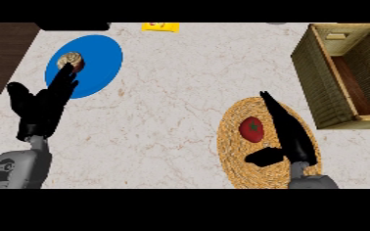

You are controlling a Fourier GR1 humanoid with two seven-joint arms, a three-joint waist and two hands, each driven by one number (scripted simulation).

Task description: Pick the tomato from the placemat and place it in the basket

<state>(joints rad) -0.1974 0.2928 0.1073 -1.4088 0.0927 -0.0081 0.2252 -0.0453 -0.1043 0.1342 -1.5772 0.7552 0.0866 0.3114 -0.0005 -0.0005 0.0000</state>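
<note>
A red tomato (251, 128) with a green stem lies on the round woven placemat (239, 166) at the lower right. My right hand (292, 137) hovers over the placemat just right of the tomato, fingers straight and pointing away, thumb spread below the tomato; it holds nothing. The wooden slatted basket (318, 78) stands at the right edge, beyond the placemat. My left hand (42, 105) rests open at the left with fingers up, its tips over the edge of a blue plate.
A blue plate (98, 61) at the upper left carries a brownish round pastry (70, 59). A yellow object (160, 26) lies at the counter's far edge. Dark wood (14, 44) borders the counter on the left.
</note>
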